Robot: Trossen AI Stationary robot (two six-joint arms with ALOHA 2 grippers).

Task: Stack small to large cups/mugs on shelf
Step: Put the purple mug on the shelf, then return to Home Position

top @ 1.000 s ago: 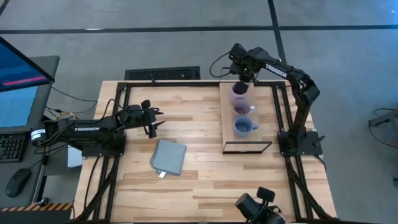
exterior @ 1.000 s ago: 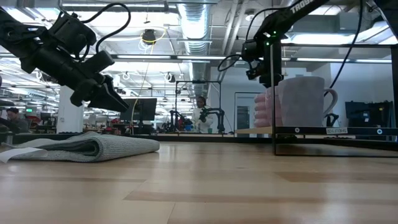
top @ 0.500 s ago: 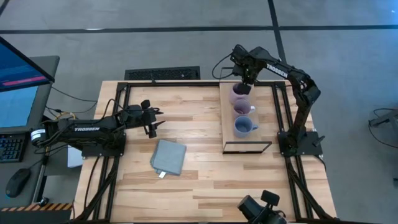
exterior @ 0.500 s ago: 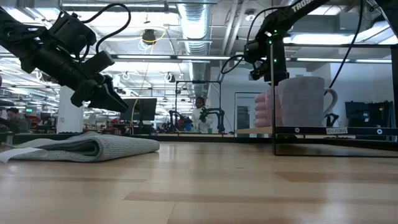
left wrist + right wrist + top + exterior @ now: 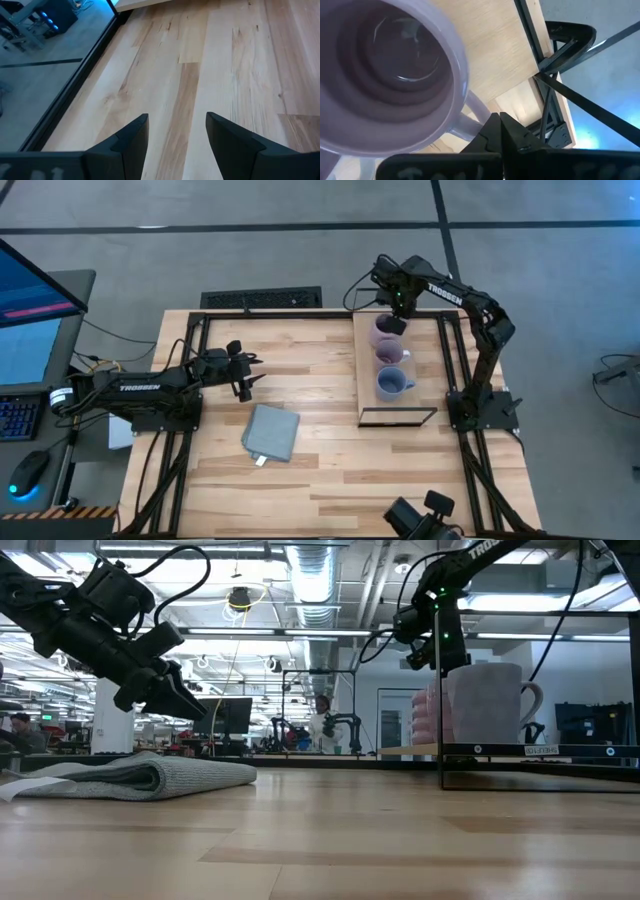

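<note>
Mugs (image 5: 390, 357) lined up along shelf (image 5: 364, 385); right claw (image 5: 395, 323), pressed together, above far mug; left claw (image 5: 246, 380) spread; "TROSSEN" on arms.

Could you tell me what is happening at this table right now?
Three mugs stand in a row on the shelf: a blue-grey mug, a middle lavender mug and a far lavender mug. The right pincer, shut and empty, hovers by the far mug's rim. The left pincer waits open above the table, near a folded grey cloth. Nothing is stacked.
</note>
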